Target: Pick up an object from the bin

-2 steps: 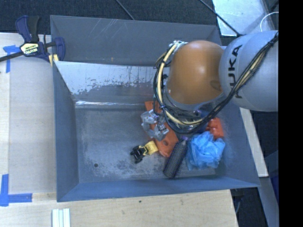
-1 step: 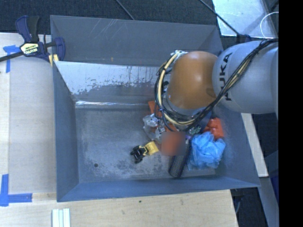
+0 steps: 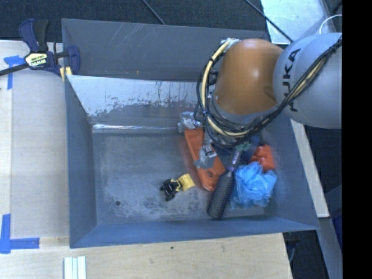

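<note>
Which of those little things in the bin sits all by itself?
The small yellow-and-black toy, lying apart to the left of the orange, black and blue heap.

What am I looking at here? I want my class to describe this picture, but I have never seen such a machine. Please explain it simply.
The one camera looks down, somewhat from one side, into a grey metal bin. The big grey shape with the orange cover, coming in from the right, is a robot arm. Its job is to pick one thing out of the bin. At its tip is the gripper, which is low over a flat orange piece on the bin's right side. Close by lie a black brush and a crumpled blue thing. A small yellow and black toy lies apart, nearer the middle. Whether anything is held cannot be told.
</note>
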Available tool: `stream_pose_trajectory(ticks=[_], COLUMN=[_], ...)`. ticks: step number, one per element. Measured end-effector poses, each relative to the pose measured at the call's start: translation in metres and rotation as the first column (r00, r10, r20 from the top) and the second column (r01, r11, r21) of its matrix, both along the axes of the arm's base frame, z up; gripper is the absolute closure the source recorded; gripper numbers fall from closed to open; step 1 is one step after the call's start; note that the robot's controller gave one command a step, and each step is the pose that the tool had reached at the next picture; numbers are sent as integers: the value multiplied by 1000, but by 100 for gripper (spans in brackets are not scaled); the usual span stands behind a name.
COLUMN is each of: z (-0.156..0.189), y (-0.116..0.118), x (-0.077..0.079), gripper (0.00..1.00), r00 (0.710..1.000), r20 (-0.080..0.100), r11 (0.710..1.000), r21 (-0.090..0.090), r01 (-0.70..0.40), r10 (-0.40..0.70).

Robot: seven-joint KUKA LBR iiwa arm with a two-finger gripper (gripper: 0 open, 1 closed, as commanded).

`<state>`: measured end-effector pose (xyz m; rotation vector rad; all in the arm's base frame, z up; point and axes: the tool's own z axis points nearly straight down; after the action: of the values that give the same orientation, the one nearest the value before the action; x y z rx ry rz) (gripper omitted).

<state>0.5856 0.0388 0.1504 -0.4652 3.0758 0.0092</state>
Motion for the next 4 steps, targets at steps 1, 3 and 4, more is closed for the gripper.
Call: stream_pose_trajectory(ticks=[1, 3, 4], z=[0, 0, 1], y=[0, -9, -5], x=[0, 2, 5], gripper=[0, 0, 0], r00=[1000, 999, 995], r20=[0, 1, 10], r11=[1000, 999, 995], r21=[0, 3, -1], r01=[0, 36, -96], r10=[0, -36, 96])
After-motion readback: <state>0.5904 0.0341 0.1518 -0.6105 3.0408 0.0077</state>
